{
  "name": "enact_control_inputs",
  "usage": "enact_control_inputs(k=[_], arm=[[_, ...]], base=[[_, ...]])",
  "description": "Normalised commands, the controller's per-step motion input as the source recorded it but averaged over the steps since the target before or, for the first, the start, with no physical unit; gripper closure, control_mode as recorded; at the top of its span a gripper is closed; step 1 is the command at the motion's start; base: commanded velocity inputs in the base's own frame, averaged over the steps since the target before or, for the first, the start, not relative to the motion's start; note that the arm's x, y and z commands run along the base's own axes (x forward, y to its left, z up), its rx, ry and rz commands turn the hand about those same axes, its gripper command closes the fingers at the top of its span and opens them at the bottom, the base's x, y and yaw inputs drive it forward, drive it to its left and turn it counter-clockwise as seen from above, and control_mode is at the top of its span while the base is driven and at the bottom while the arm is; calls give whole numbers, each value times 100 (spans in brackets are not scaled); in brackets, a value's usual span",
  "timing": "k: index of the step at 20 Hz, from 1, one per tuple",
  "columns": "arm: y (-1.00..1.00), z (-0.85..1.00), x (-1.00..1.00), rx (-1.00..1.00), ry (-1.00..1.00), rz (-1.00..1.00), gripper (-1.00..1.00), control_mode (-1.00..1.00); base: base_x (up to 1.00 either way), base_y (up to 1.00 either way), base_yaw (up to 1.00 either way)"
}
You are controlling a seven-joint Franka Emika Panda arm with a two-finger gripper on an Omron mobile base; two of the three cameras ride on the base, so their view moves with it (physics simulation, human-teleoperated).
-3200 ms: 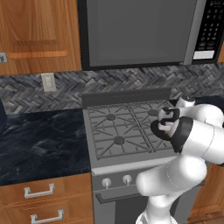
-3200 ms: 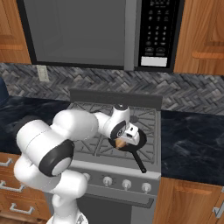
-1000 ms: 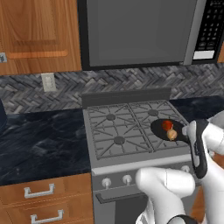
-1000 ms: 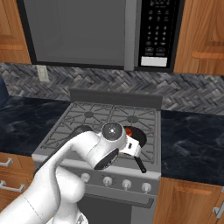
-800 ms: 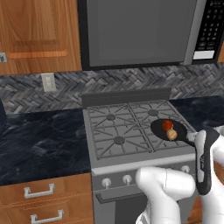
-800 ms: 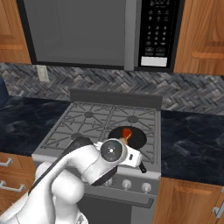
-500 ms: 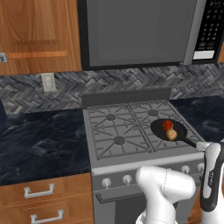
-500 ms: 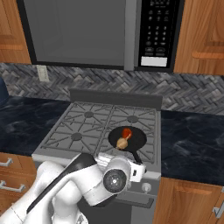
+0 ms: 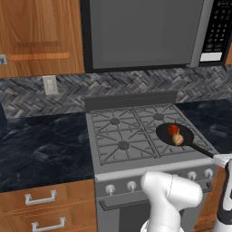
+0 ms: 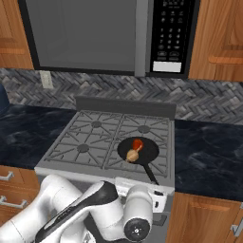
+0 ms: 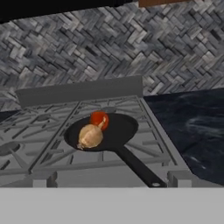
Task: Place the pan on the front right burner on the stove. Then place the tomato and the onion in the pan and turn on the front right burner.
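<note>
The black pan (image 9: 165, 133) sits on the stove (image 9: 98, 168) over the front right burner, which it hides, with its long handle (image 11: 138, 169) pointing toward the front right. Inside it lie the red tomato (image 9: 172, 130) and, touching it on the near side, the tan onion (image 9: 178, 139). The hand view looks at them from low in front: pan (image 11: 119, 129), tomato (image 11: 99, 119), onion (image 11: 90, 136). My hand (image 10: 142, 199) hangs low in front of the stove's front right edge, near the handle's end, holding nothing. Its fingertips are hidden.
Silver knobs (image 9: 192, 175) line the stove's front panel. A microwave (image 9: 140, 31) hangs above. Dark stone counters lie to the left (image 9: 45, 140) and right (image 10: 209, 152), with wooden drawers (image 9: 41, 199) below. My own white arm (image 10: 80, 209) fills the space before the oven.
The arm has swung away from over the pan and dropped low in front of the stove. The pan, tomato and onion have stayed put.
</note>
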Motion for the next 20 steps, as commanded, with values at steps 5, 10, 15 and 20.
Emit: enact_control_inputs(k=[5,10,15,20], arm=[[-24,-18,-17,-1,-8,4,-100,-100],[-18,-40,-7,-2,-5,4,-100,-100],[-5,-38,0,-3,-4,4,-100,-100],[-1,-40,1,-3,-4,3,-100,-100]], base=[[0,0,0],[0,0,0],[0,0,0],[0,0,0]])
